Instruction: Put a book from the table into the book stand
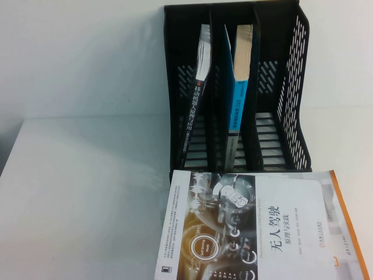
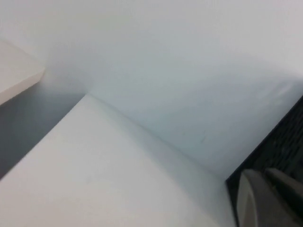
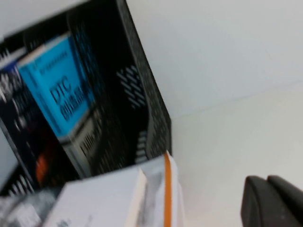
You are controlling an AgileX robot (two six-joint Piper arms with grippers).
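White counter (image 1: 81,192) carries the black book stand (image 1: 291,87), which stands upright at the back, three slots wide. A dark-spined book (image 1: 198,87) leans in its left slot, a blue-spined book (image 1: 240,76) stands in the middle slot, and the right slot holds nothing. Flat on another book just in front of the stand lies the book (image 1: 256,227), cover up with the dashboard photo and black title showing; the lower book's orange edge shows along its right side. Neither arm appears in the high view. The left claw (image 2: 267,201) shows only as a grey part beside the stand's wall, the right claw (image 3: 272,201) only as a dark part over bare counter near the lower book's orange edge; both are clenched.
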